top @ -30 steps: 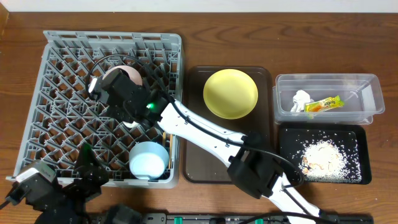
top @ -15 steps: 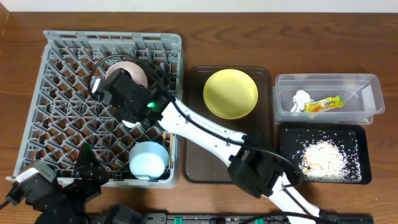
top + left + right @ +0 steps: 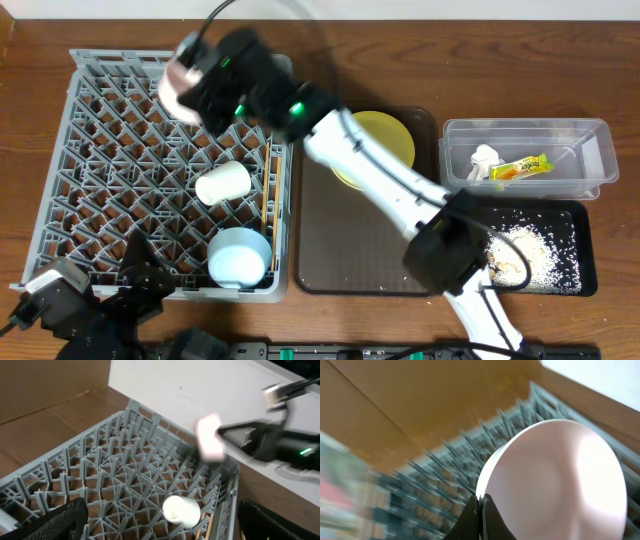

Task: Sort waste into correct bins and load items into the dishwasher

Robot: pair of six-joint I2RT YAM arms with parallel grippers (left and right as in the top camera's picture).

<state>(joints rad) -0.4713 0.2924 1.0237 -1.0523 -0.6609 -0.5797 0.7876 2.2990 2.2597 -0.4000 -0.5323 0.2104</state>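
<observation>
Motion blur smears the right gripper (image 3: 197, 85), which hangs above the far edge of the grey dish rack (image 3: 110, 150). Its jaws are pinched tight on the rim of the pinkish-white small bowl (image 3: 178, 76), held tilted and clear of the pegs. From the wrist view, the fingertips (image 3: 481, 510) meet on the bowl's near edge.

Inside the rack, the cream cup (image 3: 222, 183) lies on its side near the middle. The light blue bowl (image 3: 240, 257) sits in the near right corner. The chopsticks (image 3: 266, 200) lie along the right side.

The left gripper (image 3: 145, 280) hovers at the rack's near left corner with its jaws spread wide and nothing between them.

Right of the rack, the yellow plate (image 3: 397, 140) rests at the far end of the brown tray (image 3: 350, 240), partly hidden by the arm. Further right, the clear tub (image 3: 590, 150) holds the white tissue (image 3: 485, 160) and the snack wrapper (image 3: 522, 167). The black tub (image 3: 575, 280) just in front of it holds the food scraps (image 3: 525, 245).
</observation>
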